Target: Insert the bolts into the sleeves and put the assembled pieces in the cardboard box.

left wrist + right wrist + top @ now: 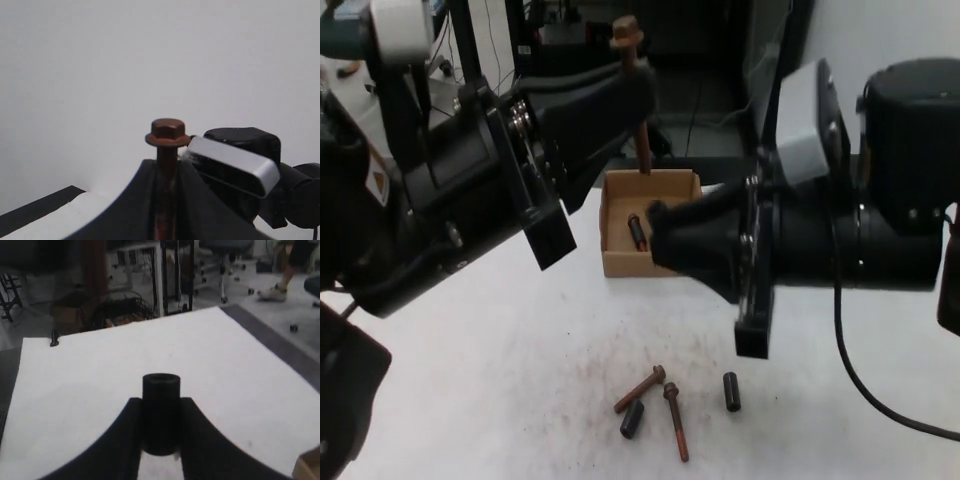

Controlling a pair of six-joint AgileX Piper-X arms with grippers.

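My left gripper (638, 88) is raised above the cardboard box (617, 262) and is shut on a rusty brown bolt (627, 32). The bolt stands upright, head on top, its shaft hanging down toward the box. In the left wrist view the bolt (167, 134) sticks up between the fingers (142, 200). My right gripper (658, 216) hovers over the box and is shut on a black sleeve (161, 405), whose open end faces the camera. A dark piece (637, 232) lies inside the box.
Two loose bolts (640, 388) (676, 420) and two black sleeves (632, 418) (731, 391) lie on the white bench near its front. The right arm's wrist camera (235, 160) sits close beside the held bolt. A box corner (307, 467) shows in the right wrist view.
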